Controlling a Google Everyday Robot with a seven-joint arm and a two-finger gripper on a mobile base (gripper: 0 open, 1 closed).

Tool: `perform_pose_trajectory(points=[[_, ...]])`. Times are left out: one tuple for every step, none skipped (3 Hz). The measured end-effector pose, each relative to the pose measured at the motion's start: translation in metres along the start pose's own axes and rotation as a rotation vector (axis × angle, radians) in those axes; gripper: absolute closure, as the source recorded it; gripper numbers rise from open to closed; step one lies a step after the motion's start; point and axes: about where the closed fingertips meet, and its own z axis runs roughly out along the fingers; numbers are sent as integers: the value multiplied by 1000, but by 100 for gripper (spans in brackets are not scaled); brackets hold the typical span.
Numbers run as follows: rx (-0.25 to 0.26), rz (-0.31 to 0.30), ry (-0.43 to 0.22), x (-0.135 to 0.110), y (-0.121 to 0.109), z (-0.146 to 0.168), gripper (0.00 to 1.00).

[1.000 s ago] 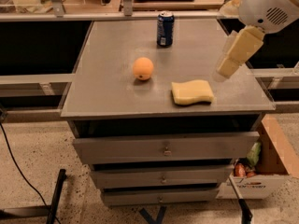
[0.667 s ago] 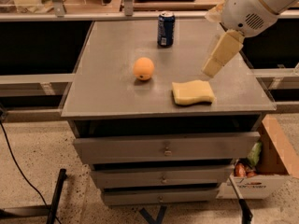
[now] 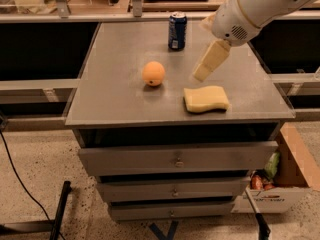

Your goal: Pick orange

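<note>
The orange [image 3: 153, 73], small, round and smooth, sits on the grey cabinet top [image 3: 115, 99], left of centre. My gripper [image 3: 205, 70], cream-coloured, hangs from the white arm that comes in from the upper right. It is above the top, to the right of the orange and apart from it, just above and behind the yellow sponge [image 3: 205, 99]. It holds nothing that I can see.
A blue soda can [image 3: 177, 31] stands upright at the back of the top. The cabinet has drawers [image 3: 175, 159] below. A cardboard box [image 3: 280, 184] with items sits on the floor at the right. A black cable and a bar lie on the floor at the left.
The arm and gripper have moved left across the top, from near its right edge toward the orange. The orange, sponge and can have not moved.
</note>
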Motion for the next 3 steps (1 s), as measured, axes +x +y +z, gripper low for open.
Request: perform_pose_trajectory(points=[[-6,2,-35,-4,-10,28,0],[-11,1,-67,-8,-20,56,0],[-25,12,-91,-13,-27,82,0]])
